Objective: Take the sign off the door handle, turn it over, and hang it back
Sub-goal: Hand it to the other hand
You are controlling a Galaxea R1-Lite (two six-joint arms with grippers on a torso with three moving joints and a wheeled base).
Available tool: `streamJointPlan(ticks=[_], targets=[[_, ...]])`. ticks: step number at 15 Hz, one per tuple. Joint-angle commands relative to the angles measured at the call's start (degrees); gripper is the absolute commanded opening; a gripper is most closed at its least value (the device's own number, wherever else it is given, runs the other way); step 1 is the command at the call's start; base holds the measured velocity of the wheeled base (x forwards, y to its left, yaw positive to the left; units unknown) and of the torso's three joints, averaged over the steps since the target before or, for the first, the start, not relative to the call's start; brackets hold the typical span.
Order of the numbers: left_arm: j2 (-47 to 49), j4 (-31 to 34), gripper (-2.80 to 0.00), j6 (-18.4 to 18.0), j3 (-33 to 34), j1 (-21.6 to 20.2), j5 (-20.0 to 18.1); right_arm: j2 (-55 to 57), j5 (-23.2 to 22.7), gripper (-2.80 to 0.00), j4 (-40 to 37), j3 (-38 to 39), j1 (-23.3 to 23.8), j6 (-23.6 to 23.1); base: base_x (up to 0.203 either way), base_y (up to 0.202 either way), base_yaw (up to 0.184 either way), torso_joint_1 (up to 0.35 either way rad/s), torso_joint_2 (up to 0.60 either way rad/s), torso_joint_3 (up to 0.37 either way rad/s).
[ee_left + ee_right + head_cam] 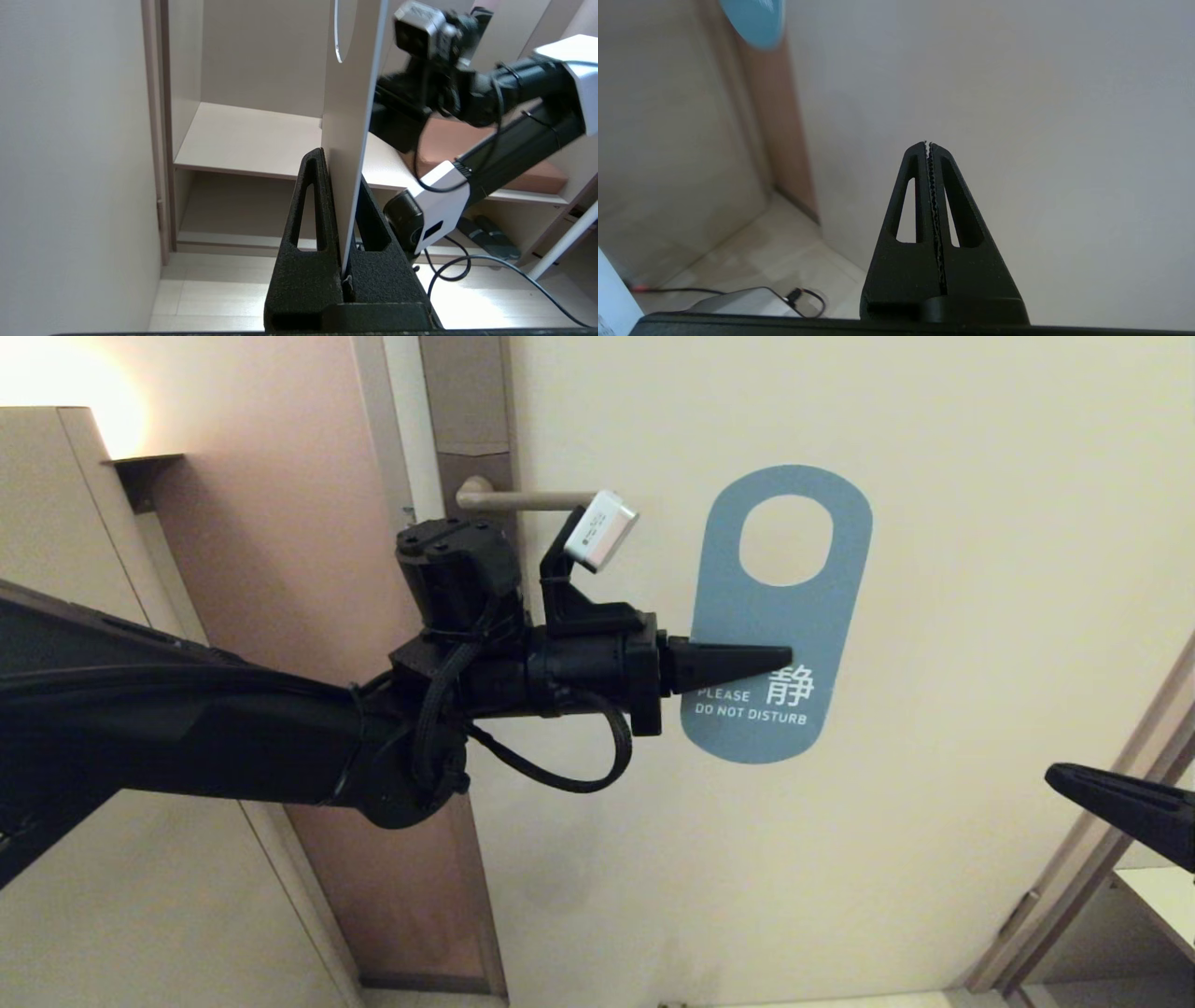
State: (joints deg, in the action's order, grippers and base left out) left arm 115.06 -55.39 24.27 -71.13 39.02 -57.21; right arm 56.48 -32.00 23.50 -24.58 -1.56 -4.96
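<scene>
Left end effector [747,663] of mine is clamped on the sign [780,616], blue side facing me, off the handle [523,500] and to its right before the door. Right end effector [1111,798] is closed and empty, low at the right. With so thin a pinch, the sign may slip or swing when I turn it. I count one sign, one handle, two end effectors.
</scene>
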Motion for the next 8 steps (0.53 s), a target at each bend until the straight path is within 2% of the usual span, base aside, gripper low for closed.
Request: streamJointPlan(ticks=[1, 4, 8], targets=[[0.8, -0.3, -2.80, 0.2, -0.9, 0.7, -0.3, 6.9, -1.9, -2.80, 0.8, -3.5, 0.0, -0.1, 0.000, 0.000, 0.000, 0.000, 0.00, 0.000], [1.1, -0.4, -2.80, 0.2, -0.9, 1.6, -0.2, 9.1, -5.6, -2.80, 1.0, -6.0, -0.3, -0.1, 0.000, 0.000, 0.000, 0.000, 0.00, 0.000], [1.2, -0.4, -2.80, 0.2, -1.2, 2.2, -0.2, 8.7, -6.3, -2.80, 1.0, -5.8, -3.5, 0.0, 0.000, 0.000, 0.000, 0.000, 0.00, 0.000]])
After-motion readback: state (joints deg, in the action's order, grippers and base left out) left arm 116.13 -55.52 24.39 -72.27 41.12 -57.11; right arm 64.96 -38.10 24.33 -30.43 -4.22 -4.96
